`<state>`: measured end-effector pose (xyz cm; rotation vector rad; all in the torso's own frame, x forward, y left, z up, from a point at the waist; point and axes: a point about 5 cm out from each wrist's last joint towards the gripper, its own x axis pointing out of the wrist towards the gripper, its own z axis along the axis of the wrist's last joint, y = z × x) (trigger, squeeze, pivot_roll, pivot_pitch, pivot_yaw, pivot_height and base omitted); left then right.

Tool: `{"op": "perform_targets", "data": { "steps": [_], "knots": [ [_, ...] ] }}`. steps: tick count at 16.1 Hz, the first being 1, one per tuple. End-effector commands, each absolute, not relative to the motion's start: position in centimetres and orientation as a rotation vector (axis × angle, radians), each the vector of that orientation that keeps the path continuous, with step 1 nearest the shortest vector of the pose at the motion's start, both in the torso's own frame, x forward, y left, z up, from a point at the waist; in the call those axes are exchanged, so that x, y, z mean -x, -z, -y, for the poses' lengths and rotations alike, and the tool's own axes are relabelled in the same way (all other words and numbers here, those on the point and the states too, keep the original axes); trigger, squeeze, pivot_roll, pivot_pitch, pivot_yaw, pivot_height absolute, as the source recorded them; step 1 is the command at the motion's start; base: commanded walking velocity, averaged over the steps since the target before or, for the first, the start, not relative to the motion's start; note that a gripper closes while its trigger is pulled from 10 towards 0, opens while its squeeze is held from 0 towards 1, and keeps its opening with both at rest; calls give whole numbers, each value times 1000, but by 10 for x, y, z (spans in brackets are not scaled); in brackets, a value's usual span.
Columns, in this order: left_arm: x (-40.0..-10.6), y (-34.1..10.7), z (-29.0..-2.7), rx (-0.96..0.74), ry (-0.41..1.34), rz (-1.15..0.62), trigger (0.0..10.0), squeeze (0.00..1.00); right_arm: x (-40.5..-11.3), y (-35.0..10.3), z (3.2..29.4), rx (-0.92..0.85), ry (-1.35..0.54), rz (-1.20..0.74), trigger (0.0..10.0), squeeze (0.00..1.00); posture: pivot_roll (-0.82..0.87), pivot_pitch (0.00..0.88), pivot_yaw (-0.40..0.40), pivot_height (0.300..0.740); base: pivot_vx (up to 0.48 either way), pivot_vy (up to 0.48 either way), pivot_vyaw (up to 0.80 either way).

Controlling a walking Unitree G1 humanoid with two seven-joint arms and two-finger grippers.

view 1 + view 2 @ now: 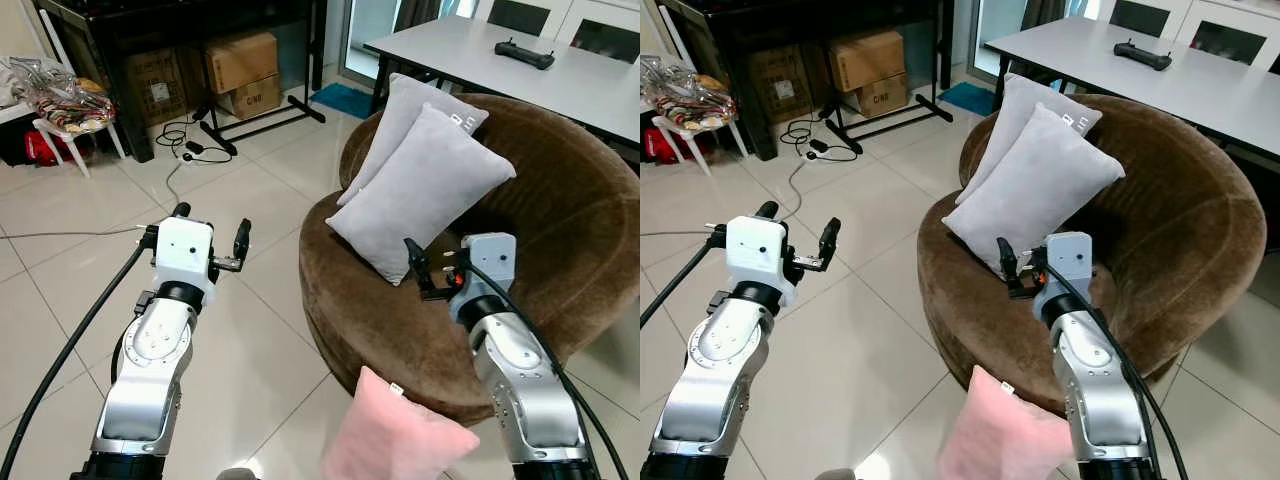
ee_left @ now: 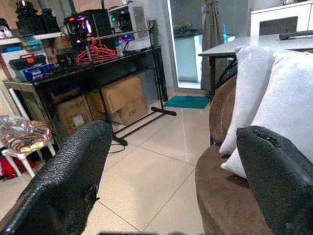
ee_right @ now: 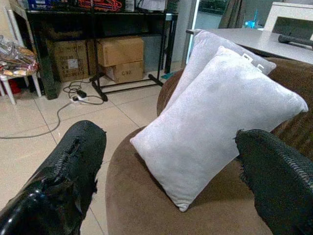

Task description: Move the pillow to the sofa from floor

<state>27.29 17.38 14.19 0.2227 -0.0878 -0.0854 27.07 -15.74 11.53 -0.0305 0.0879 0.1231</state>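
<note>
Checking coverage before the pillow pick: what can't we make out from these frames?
- Pink pillow: cut off by the bottom edge in both eye views, so its full shape and how it lies on the floor are unclear.
- Rear grey pillow: mostly hidden by the front grey pillow.
- Sofa right side: cut by the frame edge.
- Box labels: too small to read.

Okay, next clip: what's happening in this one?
A humanoid robot stands facing a round brown sofa with both arms raised in front of it. Two grey pillows lean on the sofa seat. A pink pillow lies on the tiled floor at the sofa's base, close to the robot, not yet picked up. The left hand is open over the floor, and the right hand is open over the seat near the front grey pillow. Neither holds anything.
</note>
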Motion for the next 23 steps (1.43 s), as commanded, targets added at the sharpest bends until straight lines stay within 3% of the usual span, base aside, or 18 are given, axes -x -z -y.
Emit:
{"op": "perform_targets", "data": {
  "steps": [1, 7, 10, 23],
  "knots": [
    [-274, -142, -172, -235, 94, 90, 10000, 820, -269, -112, 164, 23, -90, -111, 10000, 0, 53, 0, -45, 740, 0, 0, 0],
    [-274, -141, -171, -237, 100, 92, 10000, 824, -269, -111, 165, 27, -97, -118, 10000, 0, 48, 0, -44, 740, 0, -214, 0],
    [-275, -141, -171, -237, 95, 93, 10000, 824, -269, -109, 164, 20, -106, -134, 10000, 0, 53, 0, -50, 740, 0, -308, -771],
    [-276, -139, -169, -228, 96, 91, 10000, 816, -263, -104, 159, 25, -208, -181, 10000, 0, 43, 0, -50, 740, 0, -312, 0]
  ]
}}
